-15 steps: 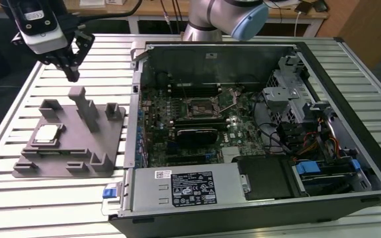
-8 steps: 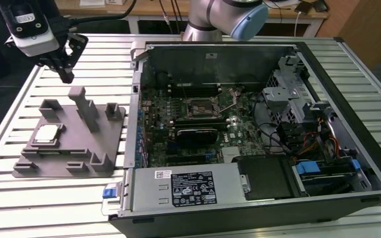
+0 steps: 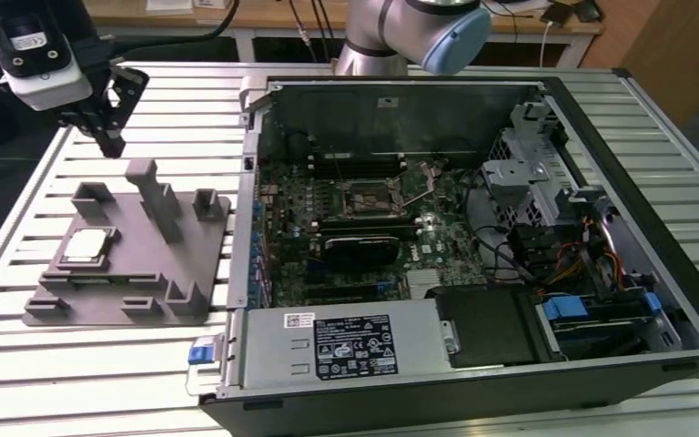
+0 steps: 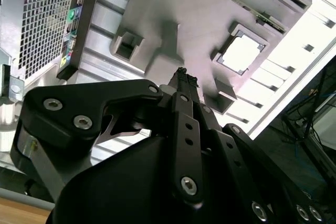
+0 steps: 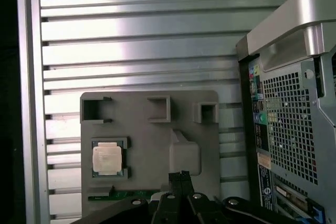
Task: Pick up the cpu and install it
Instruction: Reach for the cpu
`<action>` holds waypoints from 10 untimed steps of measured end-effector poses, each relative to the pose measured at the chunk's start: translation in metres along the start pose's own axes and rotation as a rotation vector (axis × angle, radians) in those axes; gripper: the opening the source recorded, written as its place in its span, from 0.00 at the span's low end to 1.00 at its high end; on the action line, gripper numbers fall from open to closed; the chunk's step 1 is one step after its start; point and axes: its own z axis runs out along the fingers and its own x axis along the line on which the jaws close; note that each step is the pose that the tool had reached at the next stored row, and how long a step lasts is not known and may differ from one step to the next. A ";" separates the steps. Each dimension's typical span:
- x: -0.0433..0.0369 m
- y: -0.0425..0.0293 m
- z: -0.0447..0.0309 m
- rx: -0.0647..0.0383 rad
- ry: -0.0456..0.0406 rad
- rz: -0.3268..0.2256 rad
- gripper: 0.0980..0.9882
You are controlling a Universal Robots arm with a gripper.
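The cpu (image 3: 86, 246), a small square chip with a shiny silver top, lies flat in a recess at the exterior view's left end of the grey plastic tray (image 3: 125, 300). Both wrist views show it too, as the cpu (image 5: 107, 158) and the cpu (image 4: 241, 54). My gripper (image 3: 108, 138) hangs well above the table behind the tray, apart from the chip. Its fingertips (image 5: 181, 174) meet with nothing between them, as also seen at the gripper (image 4: 182, 75). The open socket (image 3: 368, 198) sits mid-motherboard inside the computer case.
The open computer case (image 3: 641, 300) lies on its side on the slatted metal table (image 3: 95, 373), close to the tray's right in the exterior view. Upright posts (image 3: 156, 196) rise from the tray. The case's perforated back panel (image 5: 291, 124) is near the tray.
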 end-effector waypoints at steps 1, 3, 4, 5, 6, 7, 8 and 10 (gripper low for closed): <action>0.0016 -0.0004 0.0008 0.000 -0.0001 0.000 0.01; 0.0047 -0.0012 0.0025 0.000 -0.0001 0.000 0.01; 0.0061 -0.0017 0.0034 0.000 -0.0002 0.001 0.01; 0.0075 -0.0022 0.0043 0.000 -0.0001 0.001 0.01; 0.0091 -0.0028 0.0052 0.000 -0.0001 0.001 0.01; 0.0104 -0.0034 0.0061 0.000 0.0000 0.001 0.01; 0.0117 -0.0040 0.0070 0.000 -0.0001 0.001 0.01; 0.0141 -0.0055 0.0089 0.000 -0.0001 0.001 0.01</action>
